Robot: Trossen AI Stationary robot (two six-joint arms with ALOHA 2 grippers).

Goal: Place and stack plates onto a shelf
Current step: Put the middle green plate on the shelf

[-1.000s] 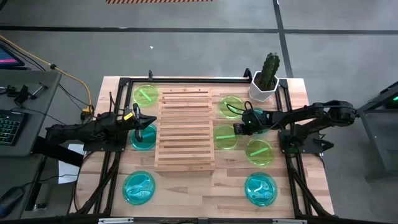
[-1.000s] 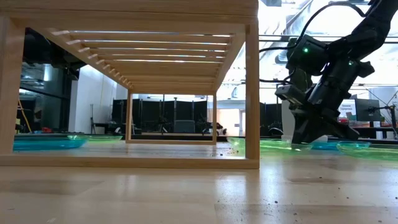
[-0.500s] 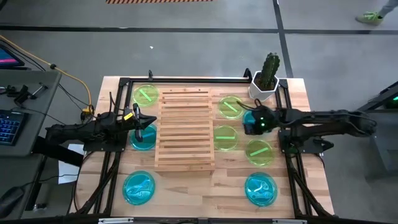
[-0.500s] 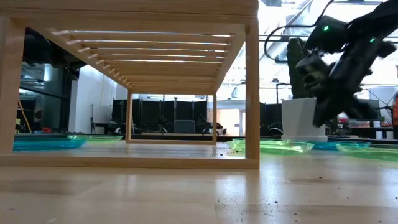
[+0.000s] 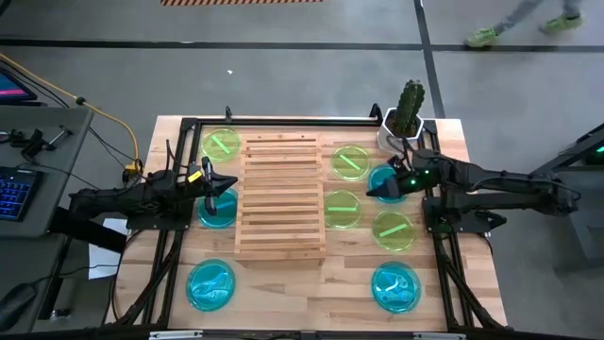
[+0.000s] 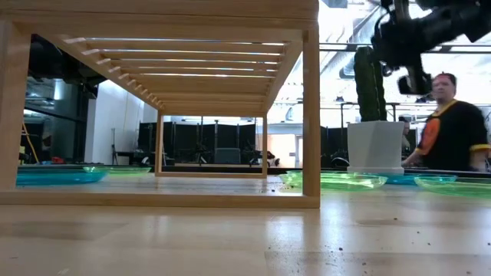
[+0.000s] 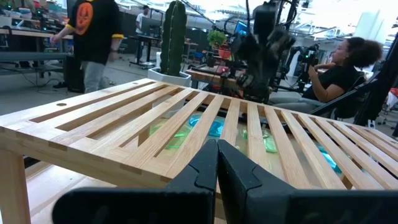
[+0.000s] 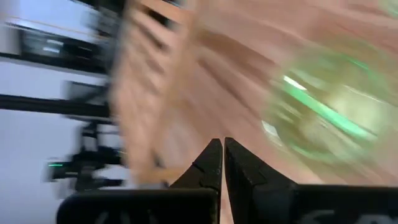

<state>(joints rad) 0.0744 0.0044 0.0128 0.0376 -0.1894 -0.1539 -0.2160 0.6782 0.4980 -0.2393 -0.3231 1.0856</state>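
The wooden slatted shelf (image 5: 280, 195) stands on its legs mid-table. Green plates (image 5: 342, 208) (image 5: 394, 229) (image 5: 351, 162) and blue plates (image 5: 396, 288) (image 5: 381, 175) lie flat to its right. A green plate (image 5: 222, 144) and two blue plates (image 5: 217, 210) (image 5: 209, 285) lie to its left. My right gripper (image 5: 376, 192) is shut and empty. It hovers high above the plates right of the shelf (image 6: 406, 54); its blurred wrist view shows a green plate (image 8: 323, 112) below. My left gripper (image 7: 216, 168) is shut and waits at the shelf's left side (image 5: 215, 184).
A cactus in a white pot (image 5: 406, 118) stands at the far right corner, close behind my right gripper. A black frame (image 5: 283, 121) runs around the tabletop. A person (image 6: 453, 123) stands beyond the table. Bare wood shows at the near edge (image 5: 302, 293).
My right gripper has risen from just above the table beside the green plates to high over them. It moved a little toward the right edge and tipped from pointing down toward level. The plates have stayed where they lay.
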